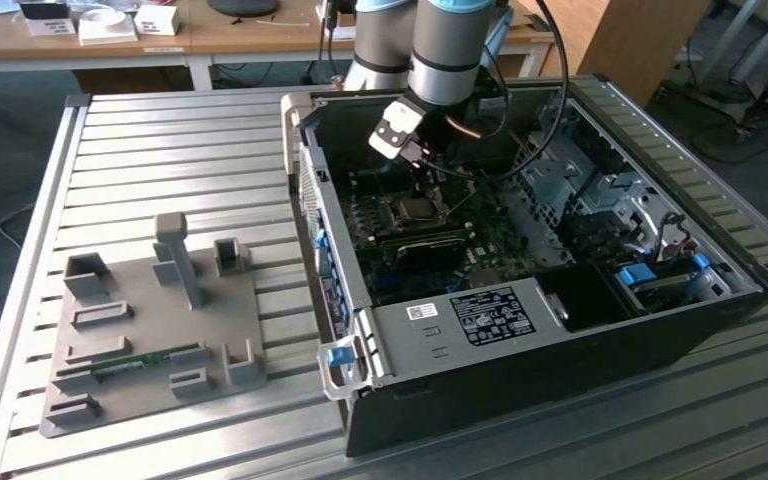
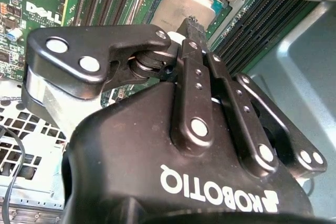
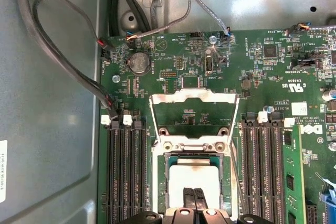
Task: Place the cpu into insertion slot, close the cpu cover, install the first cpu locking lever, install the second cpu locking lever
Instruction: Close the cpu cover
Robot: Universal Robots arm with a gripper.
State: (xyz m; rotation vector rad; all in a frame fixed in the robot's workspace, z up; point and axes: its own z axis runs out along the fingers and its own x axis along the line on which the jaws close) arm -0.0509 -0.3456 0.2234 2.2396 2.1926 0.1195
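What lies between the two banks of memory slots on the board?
In the first wrist view: the cpu, seated, the cover swung open beside it, and the claw with its tips over the cpu.

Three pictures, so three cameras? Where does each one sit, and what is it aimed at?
Exterior view: off the arm, looking down into the open computer case; arm and tool show.
First wrist view: on the arm, facing the motherboard squarely; tool tips show.
Second wrist view: on the arm, behind the tool body, looking along it.
Both wrist views share the cpu at the tool tips.
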